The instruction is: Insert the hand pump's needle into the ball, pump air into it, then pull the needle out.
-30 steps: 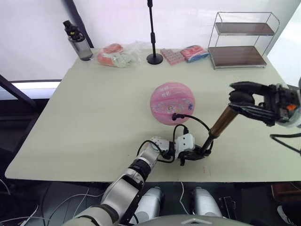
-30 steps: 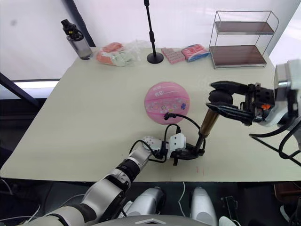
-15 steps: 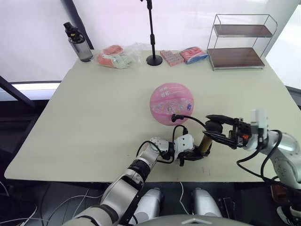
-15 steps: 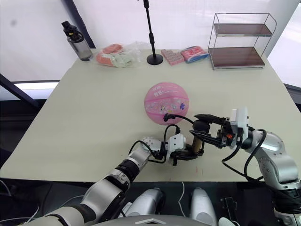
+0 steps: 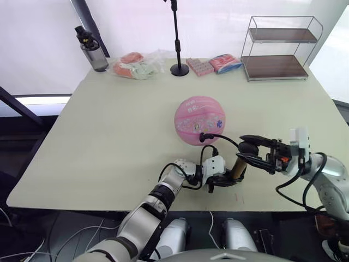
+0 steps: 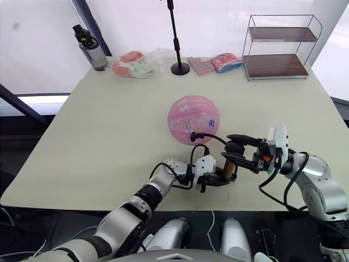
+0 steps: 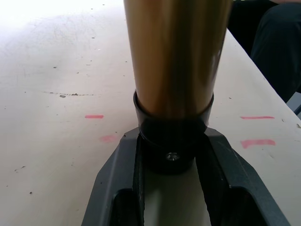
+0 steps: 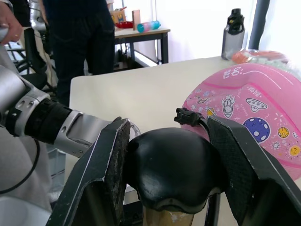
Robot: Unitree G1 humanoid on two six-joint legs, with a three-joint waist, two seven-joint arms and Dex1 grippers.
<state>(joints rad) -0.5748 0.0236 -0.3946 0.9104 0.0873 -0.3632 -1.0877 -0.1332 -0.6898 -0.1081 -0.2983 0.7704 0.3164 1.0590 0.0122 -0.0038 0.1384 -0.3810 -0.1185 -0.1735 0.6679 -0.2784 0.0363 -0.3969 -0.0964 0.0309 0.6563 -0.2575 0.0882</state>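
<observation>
The pink ball (image 5: 199, 120) rests mid-table. The hand pump (image 5: 238, 168) stands tilted at the table's near edge, its bronze barrel (image 7: 174, 52) short between the two grippers. My left gripper (image 5: 221, 180) is shut on the pump's black base cap (image 7: 171, 146), one finger (image 7: 120, 183) on each side. My right gripper (image 5: 244, 147) is shut on the black handle (image 8: 171, 165) at the top. The thin black hose (image 5: 223, 139) arcs from the pump to a black fitting (image 8: 188, 114) pressed against the ball; the needle's pin is hidden there.
Along the far edge stand a water bottle (image 5: 92, 49), a plastic bag of orange items (image 5: 139, 64), a black stand pole (image 5: 177, 38), pink packets (image 5: 200, 65) and a wire shelf (image 5: 278, 46). A person in dark clothes (image 8: 89, 28) stands beyond the table.
My right gripper has pushed the pump handle down from its raised position, shortening the pump. Over the last half second it has hardly moved. Ball and left gripper stayed put.
</observation>
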